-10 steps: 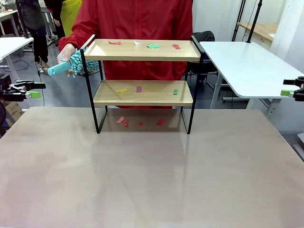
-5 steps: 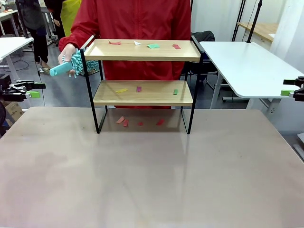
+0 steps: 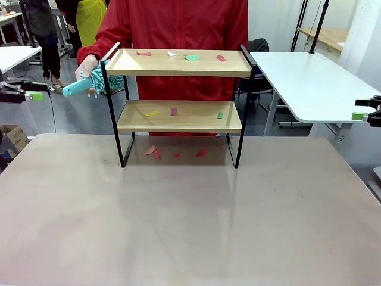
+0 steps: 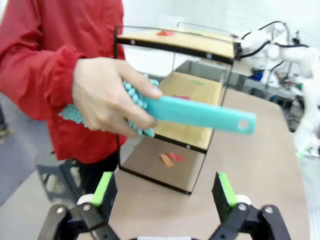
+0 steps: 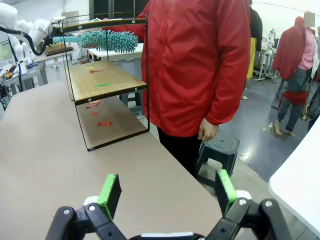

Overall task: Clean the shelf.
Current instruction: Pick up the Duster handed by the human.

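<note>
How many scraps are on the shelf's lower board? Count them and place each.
3 on the lower board of the shelf: a yellow scrap at left, a purple scrap near the middle, a green scrap at right. None looks hidden.

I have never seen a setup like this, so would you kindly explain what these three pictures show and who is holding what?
The rig is a two-armed robot at a table shared with a person. The front picture looks across it from the robot's side. The other two come from cameras on each wrist, looking along that arm's own green-padded fingers. The left gripper and the right gripper are both open and hold nothing. On the table stands a two-tier shelf with coloured paper scraps on both boards and on the table beneath. The person's hand holds a teal duster by its fluffy head, beside the shelf's left end.
</note>
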Available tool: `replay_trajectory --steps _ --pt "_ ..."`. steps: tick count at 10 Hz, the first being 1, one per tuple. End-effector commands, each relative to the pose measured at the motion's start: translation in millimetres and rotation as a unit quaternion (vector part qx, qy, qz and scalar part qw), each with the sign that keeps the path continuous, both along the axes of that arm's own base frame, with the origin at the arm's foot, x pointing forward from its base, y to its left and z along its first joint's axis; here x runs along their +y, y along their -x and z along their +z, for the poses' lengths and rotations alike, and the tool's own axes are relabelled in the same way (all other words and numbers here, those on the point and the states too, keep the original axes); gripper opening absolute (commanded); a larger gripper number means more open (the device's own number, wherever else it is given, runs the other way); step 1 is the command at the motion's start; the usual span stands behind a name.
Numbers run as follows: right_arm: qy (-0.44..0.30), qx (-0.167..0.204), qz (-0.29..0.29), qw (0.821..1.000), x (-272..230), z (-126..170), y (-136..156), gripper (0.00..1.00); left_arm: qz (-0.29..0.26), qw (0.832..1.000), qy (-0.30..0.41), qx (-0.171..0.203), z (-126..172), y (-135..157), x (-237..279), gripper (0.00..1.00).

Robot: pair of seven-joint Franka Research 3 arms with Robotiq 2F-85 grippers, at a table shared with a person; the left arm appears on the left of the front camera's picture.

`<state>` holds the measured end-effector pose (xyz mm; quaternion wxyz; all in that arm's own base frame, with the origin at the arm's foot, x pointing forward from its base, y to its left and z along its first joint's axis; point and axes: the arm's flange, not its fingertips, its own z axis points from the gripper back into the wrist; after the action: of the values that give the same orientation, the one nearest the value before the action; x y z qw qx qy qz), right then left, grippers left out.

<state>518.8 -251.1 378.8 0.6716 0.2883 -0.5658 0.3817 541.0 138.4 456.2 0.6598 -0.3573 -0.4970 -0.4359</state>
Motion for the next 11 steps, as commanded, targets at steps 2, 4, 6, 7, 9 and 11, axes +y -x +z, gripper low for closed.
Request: replay_trajectory --steps 2,4,6,7,9,11 --pt "0.003 0.005 -0.007 1.0 4 8 -1 1.0 0.077 0.99 -0.105 0.047 71 47 -62 1.0" --pt "0.003 0.005 -0.007 1.0 4 8 -1 1.0 0.153 0.971 -0.145 0.115 116 71 -88 1.0" --pt "0.003 0.005 -0.007 1.0 4 8 -1 1.0 0.231 0.944 -0.169 0.165 148 84 -91 1.0" --pt "0.003 0.005 -0.007 1.0 4 8 -1 1.0 0.257 0.937 -0.163 0.173 158 90 -88 1.0" --pt "0.003 0.005 -0.007 1.0 4 8 -1 1.0 0.239 0.945 -0.173 0.142 154 84 -90 1.0" --pt "0.003 0.005 -0.007 1.0 4 8 -1 1.0 0.239 0.945 -0.173 0.142 154 84 -90 1.0"
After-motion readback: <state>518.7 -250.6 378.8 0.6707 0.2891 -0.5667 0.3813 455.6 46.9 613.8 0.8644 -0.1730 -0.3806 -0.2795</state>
